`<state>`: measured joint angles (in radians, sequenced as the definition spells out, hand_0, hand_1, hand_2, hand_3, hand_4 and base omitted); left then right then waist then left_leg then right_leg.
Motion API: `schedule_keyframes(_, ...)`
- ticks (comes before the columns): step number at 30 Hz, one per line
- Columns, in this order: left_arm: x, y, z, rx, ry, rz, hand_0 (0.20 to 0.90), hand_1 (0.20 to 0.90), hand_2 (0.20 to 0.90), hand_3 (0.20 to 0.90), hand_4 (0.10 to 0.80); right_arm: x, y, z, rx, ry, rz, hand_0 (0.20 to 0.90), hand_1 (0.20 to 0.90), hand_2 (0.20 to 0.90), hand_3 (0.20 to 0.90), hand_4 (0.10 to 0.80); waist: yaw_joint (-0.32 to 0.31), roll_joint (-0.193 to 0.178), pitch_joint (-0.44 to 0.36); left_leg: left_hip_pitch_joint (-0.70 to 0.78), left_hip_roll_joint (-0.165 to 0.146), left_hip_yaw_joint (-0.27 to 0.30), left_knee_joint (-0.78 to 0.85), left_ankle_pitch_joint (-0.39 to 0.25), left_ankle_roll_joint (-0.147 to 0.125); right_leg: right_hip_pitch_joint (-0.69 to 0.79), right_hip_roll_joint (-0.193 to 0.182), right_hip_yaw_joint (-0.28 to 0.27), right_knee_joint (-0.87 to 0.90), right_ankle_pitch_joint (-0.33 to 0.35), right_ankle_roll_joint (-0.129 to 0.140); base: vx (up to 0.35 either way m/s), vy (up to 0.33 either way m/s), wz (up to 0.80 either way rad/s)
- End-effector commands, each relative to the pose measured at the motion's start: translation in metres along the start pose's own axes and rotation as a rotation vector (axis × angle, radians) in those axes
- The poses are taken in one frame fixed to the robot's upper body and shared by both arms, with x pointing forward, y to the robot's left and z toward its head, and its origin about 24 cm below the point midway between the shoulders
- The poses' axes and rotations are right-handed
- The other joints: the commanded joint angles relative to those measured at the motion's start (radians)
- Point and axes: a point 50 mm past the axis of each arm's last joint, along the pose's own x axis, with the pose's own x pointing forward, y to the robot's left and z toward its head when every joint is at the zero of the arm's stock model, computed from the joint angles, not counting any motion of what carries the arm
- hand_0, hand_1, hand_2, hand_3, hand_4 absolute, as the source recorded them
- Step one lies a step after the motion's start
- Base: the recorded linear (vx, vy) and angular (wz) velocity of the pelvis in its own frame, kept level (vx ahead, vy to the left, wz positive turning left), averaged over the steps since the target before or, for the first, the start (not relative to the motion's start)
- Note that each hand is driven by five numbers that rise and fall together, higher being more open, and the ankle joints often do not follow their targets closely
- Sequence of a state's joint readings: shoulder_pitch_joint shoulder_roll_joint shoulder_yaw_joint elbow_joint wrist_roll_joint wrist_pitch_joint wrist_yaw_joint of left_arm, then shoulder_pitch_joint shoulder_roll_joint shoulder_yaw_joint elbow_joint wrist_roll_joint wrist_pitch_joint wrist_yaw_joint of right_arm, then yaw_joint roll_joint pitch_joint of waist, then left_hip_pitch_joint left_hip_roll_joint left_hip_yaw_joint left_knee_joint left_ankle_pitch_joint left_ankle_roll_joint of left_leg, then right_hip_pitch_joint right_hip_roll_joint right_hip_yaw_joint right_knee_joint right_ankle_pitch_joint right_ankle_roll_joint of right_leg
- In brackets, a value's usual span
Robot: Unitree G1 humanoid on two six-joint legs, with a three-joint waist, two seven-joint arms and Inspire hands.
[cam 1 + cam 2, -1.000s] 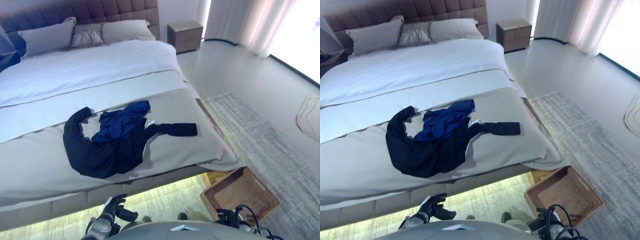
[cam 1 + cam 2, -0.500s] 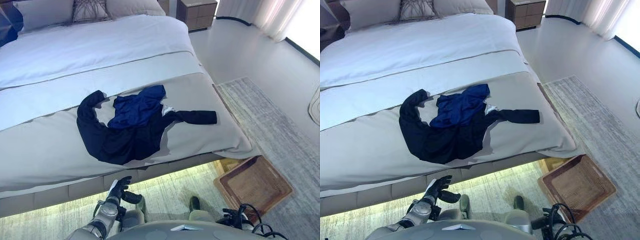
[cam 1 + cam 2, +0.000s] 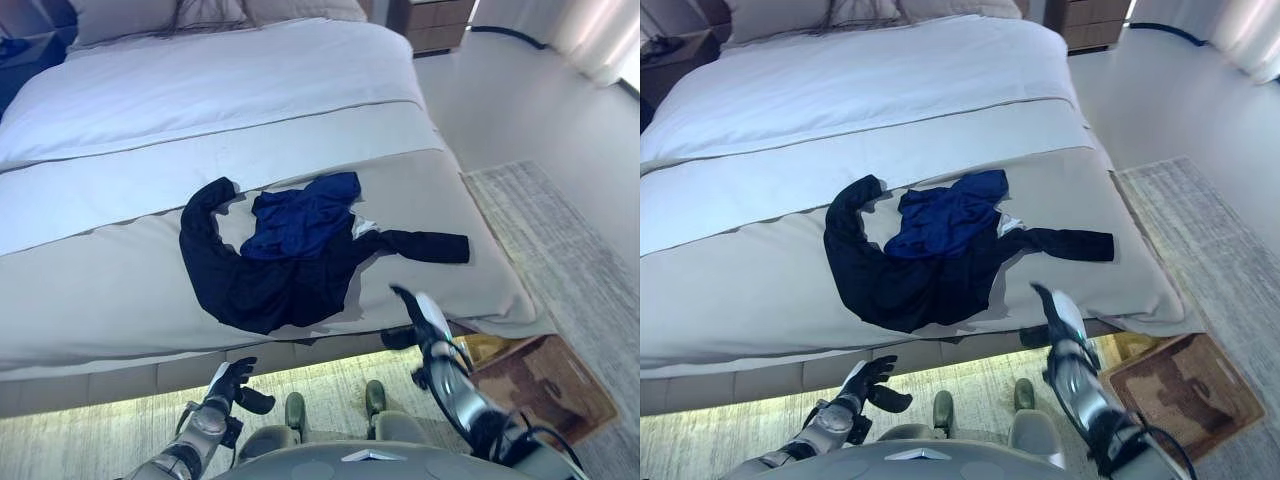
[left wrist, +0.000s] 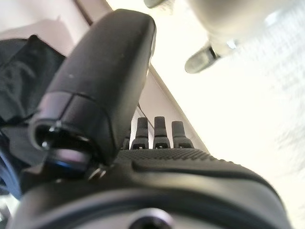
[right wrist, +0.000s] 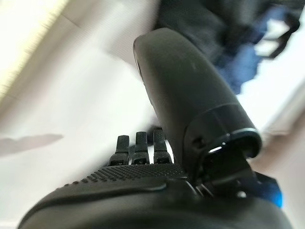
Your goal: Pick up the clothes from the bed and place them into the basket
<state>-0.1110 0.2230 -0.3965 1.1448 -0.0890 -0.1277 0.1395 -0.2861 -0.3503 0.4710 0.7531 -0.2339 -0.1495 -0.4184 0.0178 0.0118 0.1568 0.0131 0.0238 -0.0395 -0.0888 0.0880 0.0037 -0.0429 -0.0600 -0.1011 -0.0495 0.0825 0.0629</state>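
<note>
A black garment (image 3: 265, 290) lies spread on the grey throw at the foot of the bed (image 3: 100, 300), with one sleeve (image 3: 430, 245) stretched to the right. A blue garment (image 3: 300, 212) lies crumpled on its upper part. The woven basket (image 3: 555, 385) stands on the floor at the bed's right front corner. My right hand (image 3: 428, 325) is raised, open and empty, in front of the bed's edge just below the black sleeve. My left hand (image 3: 228, 385) is open and empty, low by the bed's front edge. In the left wrist view its fingers (image 4: 155, 129) are straight.
Pillows (image 3: 210, 10) lie at the head of the bed. A nightstand (image 3: 440, 22) stands at the back right. A grey rug (image 3: 590, 270) covers the floor to the right, under the basket. A lit strip (image 3: 150, 400) runs under the bed frame.
My right hand has risen from low beside the basket to just in front of the bed's edge. The camera has shifted towards the bed. My left hand has hardly moved.
</note>
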Motion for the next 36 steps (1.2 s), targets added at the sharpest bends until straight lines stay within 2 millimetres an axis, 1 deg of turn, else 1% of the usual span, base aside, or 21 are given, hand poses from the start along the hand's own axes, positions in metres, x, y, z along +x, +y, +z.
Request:
schedule_keyframes(1, 0.007, 0.008, 0.030, 0.077, -0.114, -0.021, 0.900, 0.900, 0.900, 0.900, 0.800, 0.031, -0.067, 0.056, 0.053, -0.210, -0.230, 0.900, 0.900, 0.900, 0.900, 0.800, 0.016, -0.053, 0.012, -0.033, -0.047, 0.002, 0.067, -0.071, 0.022, 0.016, -0.010, 0.085, 0.076, -0.035, 0.001, 0.184, -0.076, 0.38)
schedule_keyframes(2, 0.005, 0.003, 0.030, 0.110, -0.127, -0.038, 0.900, 0.900, 0.900, 0.900, 0.800, 0.039, -0.087, 0.070, 0.059, -0.245, -0.257, 0.900, 0.900, 0.900, 0.900, 0.800, 0.022, -0.056, 0.006, -0.029, -0.046, -0.003, 0.063, -0.073, 0.019, 0.025, -0.009, 0.079, 0.068, -0.038, -0.002, 0.170, -0.035, 0.39)
schedule_keyframes(3, 0.005, 0.004, 0.031, 0.113, -0.139, -0.042, 0.900, 0.900, 0.900, 0.900, 0.800, 0.046, -0.103, 0.084, 0.062, -0.269, -0.267, 0.900, 0.900, 0.900, 0.900, 0.800, 0.028, -0.057, 0.003, -0.025, -0.045, -0.010, 0.059, -0.074, 0.016, 0.030, -0.008, 0.076, 0.066, -0.042, -0.004, 0.128, -0.001, 0.36)
schedule_keyframes(4, 0.005, 0.005, 0.032, 0.116, -0.145, -0.043, 0.900, 0.900, 0.900, 0.900, 0.800, 0.049, -0.110, 0.090, 0.059, -0.277, -0.268, 0.900, 0.900, 0.900, 0.900, 0.800, 0.031, -0.057, 0.003, -0.022, -0.045, -0.013, 0.058, -0.074, 0.014, 0.034, -0.008, 0.073, 0.065, -0.044, -0.005, 0.149, 0.015, 0.20)
schedule_keyframes(6, 0.005, 0.011, 0.040, 0.135, -0.186, -0.041, 0.900, 0.900, 0.900, 0.900, 0.800, 0.061, -0.136, 0.118, 0.057, -0.298, -0.278, 0.900, 0.900, 0.900, 0.900, 0.800, 0.050, -0.061, 0.004, -0.016, -0.043, -0.022, 0.054, -0.073, 0.008, 0.040, -0.010, 0.055, 0.068, -0.051, -0.006, 0.157, 0.007, 0.04)
schedule_keyframes(7, 0.006, 0.014, 0.046, 0.133, -0.202, -0.044, 0.900, 0.900, 0.900, 0.900, 0.800, 0.066, -0.148, 0.129, 0.036, -0.294, -0.293, 0.900, 0.900, 0.900, 0.900, 0.800, 0.060, -0.063, 0.006, -0.020, -0.043, -0.030, 0.060, -0.075, 0.006, 0.040, -0.011, 0.048, 0.073, -0.056, -0.009, 0.127, 0.004, 0.04)
schedule_keyframes(9, 0.008, 0.019, 0.056, 0.122, -0.221, -0.069, 0.900, 0.900, 0.900, 0.900, 0.800, 0.075, -0.175, 0.146, 0.018, -0.288, -0.319, 0.900, 0.900, 0.900, 0.900, 0.800, 0.086, -0.065, 0.018, -0.044, -0.044, -0.044, 0.084, -0.077, 0.001, 0.027, -0.017, 0.026, 0.093, -0.066, -0.014, 0.045, 0.003, 0.17)
schedule_keyframes(10, 0.008, 0.020, 0.062, 0.121, -0.243, -0.080, 0.900, 0.900, 0.900, 0.900, 0.800, 0.079, -0.185, 0.153, 0.003, -0.279, -0.335, 0.900, 0.900, 0.900, 0.900, 0.800, 0.098, -0.064, 0.029, -0.061, -0.045, -0.049, 0.099, -0.077, -0.001, 0.015, -0.021, 0.015, 0.109, -0.072, -0.016, -0.060, -0.001, 0.32)
schedule_keyframes(11, 0.008, 0.022, 0.072, 0.123, -0.282, -0.091, 0.900, 0.900, 0.900, 0.900, 0.800, 0.083, -0.197, 0.159, 0.004, -0.258, -0.351, 0.900, 0.900, 0.900, 0.900, 0.800, 0.113, -0.061, 0.048, -0.090, -0.047, -0.061, 0.126, -0.077, -0.003, -0.006, -0.025, 0.003, 0.135, -0.081, -0.020, -0.103, 0.008, 0.37)
schedule_keyframes(12, 0.008, 0.023, 0.081, 0.115, -0.316, -0.095, 0.900, 0.900, 0.900, 0.900, 0.800, 0.085, -0.206, 0.164, -0.009, -0.251, -0.363, 0.900, 0.900, 0.900, 0.900, 0.800, 0.124, -0.058, 0.067, -0.119, -0.052, -0.074, 0.155, -0.079, -0.005, -0.026, -0.029, -0.003, 0.160, -0.090, -0.024, -0.139, 0.007, 0.36)
schedule_keyframes(14, 0.006, 0.027, 0.099, 0.092, -0.389, -0.105, 0.900, 0.900, 0.900, 0.900, 0.800, 0.088, -0.220, 0.168, -0.041, -0.222, -0.381, 0.900, 0.900, 0.900, 0.900, 0.800, 0.143, -0.047, 0.109, -0.182, -0.061, -0.088, 0.221, -0.084, -0.010, -0.074, -0.042, -0.023, 0.215, -0.107, -0.031, -0.173, 0.026, 0.30)
schedule_keyframes(18, -0.005, 0.034, 0.134, 0.025, -0.561, -0.104, 0.900, 0.900, 0.900, 0.900, 0.800, 0.088, -0.250, 0.167, -0.081, -0.162, -0.436, 0.900, 0.900, 0.900, 0.900, 0.800, 0.180, -0.014, 0.196, -0.306, -0.082, -0.106, 0.379, -0.116, -0.013, -0.177, -0.081, -0.064, 0.363, -0.151, -0.044, -0.132, 0.063, 0.40)
schedule_keyframes(21, -0.016, 0.037, 0.153, -0.035, -0.671, -0.109, 0.900, 0.900, 0.900, 0.900, 0.800, 0.088, -0.263, 0.169, -0.103, -0.129, -0.475, 0.900, 0.900, 0.900, 0.900, 0.800, 0.204, 0.004, 0.239, -0.383, -0.096, -0.108, 0.480, -0.148, -0.009, -0.252, -0.104, -0.088, 0.470, -0.187, -0.053, -0.069, 0.055, 0.39)
schedule_keyframes(24, -0.024, 0.039, 0.160, -0.099, -0.724, -0.121, 0.900, 0.900, 0.900, 0.900, 0.800, 0.088, -0.268, 0.168, -0.069, -0.100, -0.470, 0.900, 0.900, 0.900, 0.900, 0.800, 0.223, 0.017, 0.269, -0.437, -0.110, -0.102, 0.569, -0.187, -0.005, -0.300, -0.116, -0.100, 0.564, -0.224, -0.065, -0.002, 0.043, 0.32)
schedule_keyframes(26, -0.031, 0.040, 0.167, -0.157, -0.777, -0.118, 0.900, 0.900, 0.900, 0.900, 0.800, 0.087, -0.275, 0.168, -0.040, -0.083, -0.487, 0.900, 0.900, 0.900, 0.900, 0.800, 0.236, 0.030, 0.295, -0.487, -0.126, -0.105, 0.637, -0.211, 0.001, -0.346, -0.123, -0.101, 0.638, -0.248, -0.075, 0.002, 0.044, 0.23)
schedule_keyframes(30, -0.042, 0.045, 0.172, -0.234, -0.846, -0.118, 0.900, 0.900, 0.900, 0.900, 0.800, 0.082, -0.291, 0.178, -0.004, -0.085, -0.542, 0.900, 0.900, 0.900, 0.900, 0.800, 0.253, 0.047, 0.335, -0.569, -0.148, -0.103, 0.721, -0.231, 0.021, -0.448, -0.138, -0.101, 0.765, -0.281, -0.084, -0.010, -0.001, 0.20)
schedule_keyframes(31, -0.045, 0.047, 0.171, -0.256, -0.866, -0.109, 0.900, 0.900, 0.900, 0.900, 0.800, 0.080, -0.294, 0.179, -0.012, -0.079, -0.553, 0.900, 0.900, 0.900, 0.900, 0.800, 0.258, 0.051, 0.347, -0.577, -0.150, -0.102, 0.756, -0.266, 0.022, -0.460, -0.136, -0.094, 0.808, -0.318, -0.082, 0.040, -0.025, 0.10)
schedule_keyframes(34, -0.051, 0.051, 0.173, -0.288, -0.904, -0.090, 0.900, 0.900, 0.900, 0.900, 0.800, 0.078, -0.301, 0.180, -0.012, -0.064, -0.569, 0.900, 0.900, 0.900, 0.900, 0.800, 0.263, 0.059, 0.360, -0.608, -0.155, -0.101, 0.788, -0.271, 0.026, -0.495, -0.135, -0.097, 0.855, -0.334, -0.090, 0.003, -0.018, 0.07)
schedule_keyframes(36, -0.060, 0.059, 0.174, -0.327, -0.945, -0.072, 0.900, 0.900, 0.900, 0.900, 0.800, 0.074, -0.310, 0.176, -0.019, -0.036, -0.591, 0.900, 0.900, 0.900, 0.900, 0.800, 0.272, 0.067, 0.363, -0.650, -0.162, -0.104, 0.822, -0.276, 0.028, -0.533, -0.136, -0.108, 0.896, -0.348, -0.098, -0.013, -0.043, 0.04)
